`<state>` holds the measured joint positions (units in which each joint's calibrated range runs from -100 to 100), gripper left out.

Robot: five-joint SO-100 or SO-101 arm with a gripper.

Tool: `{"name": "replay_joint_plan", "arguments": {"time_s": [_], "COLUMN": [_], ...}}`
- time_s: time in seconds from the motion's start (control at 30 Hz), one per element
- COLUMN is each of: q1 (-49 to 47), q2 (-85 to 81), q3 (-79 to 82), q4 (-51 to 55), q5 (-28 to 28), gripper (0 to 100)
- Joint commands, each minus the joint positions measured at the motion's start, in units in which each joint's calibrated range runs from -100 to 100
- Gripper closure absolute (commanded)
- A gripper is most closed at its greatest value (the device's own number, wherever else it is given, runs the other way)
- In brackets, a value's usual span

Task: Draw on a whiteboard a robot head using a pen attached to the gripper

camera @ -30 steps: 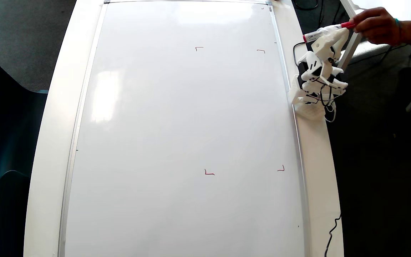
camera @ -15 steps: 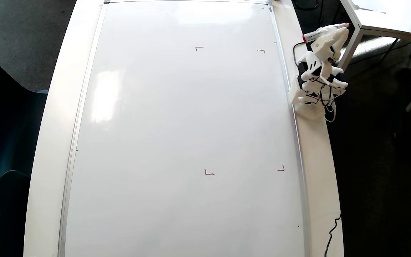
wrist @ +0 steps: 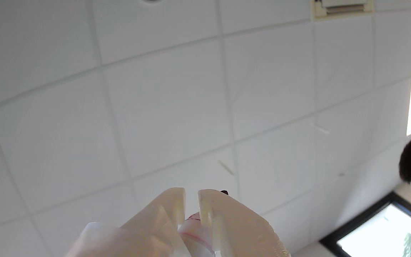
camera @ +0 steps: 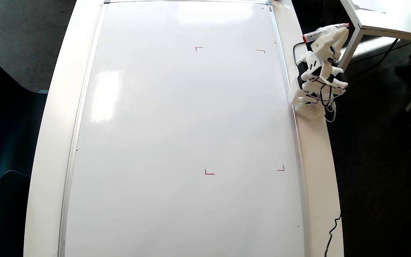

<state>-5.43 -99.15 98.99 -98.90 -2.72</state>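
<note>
A large glossy white rectangular whiteboard [camera: 177, 135] with a thin silver frame is seen from overhead, lying flat on a long white desk [camera: 48, 142]. No robot head has been drawn yet; only four small red corner ticks [camera: 209, 173] are marked on the board, so the whole drawing is judged to remain. One white 3D-printed plastic tool [camera: 328, 30] of the folded arm is raised beside the board's upper right edge, shut, with one slim white-barrelled pen with red ends [camera: 325, 31] lying along it, well apart from the drawing area. In the wrist view, mostly white ceiling tiles are shown beyond the tool [wrist: 191, 200].
</note>
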Motion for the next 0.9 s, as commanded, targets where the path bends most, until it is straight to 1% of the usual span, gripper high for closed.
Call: {"name": "replay_joint_plan", "arguments": {"time_s": [0.0,0.87], "q1": [-0.1,0.1], "q2": [0.4,0.4], "q3": [0.4,0.4], "q4": [-0.8,-0.8], "q5": [0.2,0.5], "gripper": [99,99]}}
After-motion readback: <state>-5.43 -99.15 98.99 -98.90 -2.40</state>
